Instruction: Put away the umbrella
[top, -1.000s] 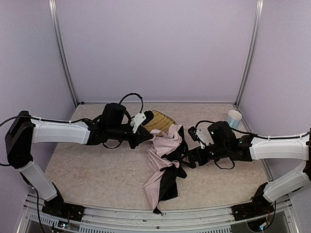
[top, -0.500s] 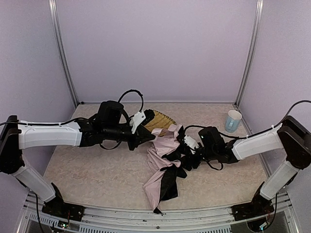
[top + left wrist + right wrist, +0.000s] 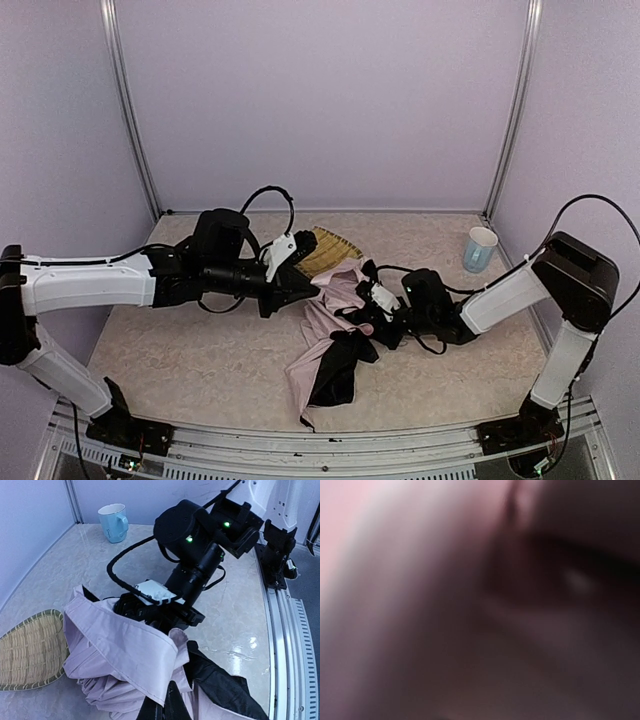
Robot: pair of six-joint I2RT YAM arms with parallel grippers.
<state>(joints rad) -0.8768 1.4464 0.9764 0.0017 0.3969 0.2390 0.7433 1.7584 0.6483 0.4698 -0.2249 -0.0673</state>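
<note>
At the middle of the table [image 3: 180, 350] the light, floppy umbrella [image 3: 335, 340] lies crumpled, left fingers [image 3: 302, 285] clamped on its slippery cloth, right fingers [image 3: 134, 609] buried, grip untellable; no stiff shaft shows.

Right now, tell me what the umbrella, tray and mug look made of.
Umbrella: thin matte fabric, pale pink over black; it creases and drapes.
Tray: woven bamboo or similar, visible weave.
Mug: probably glazed ceramic, glossy pale blue.
</note>
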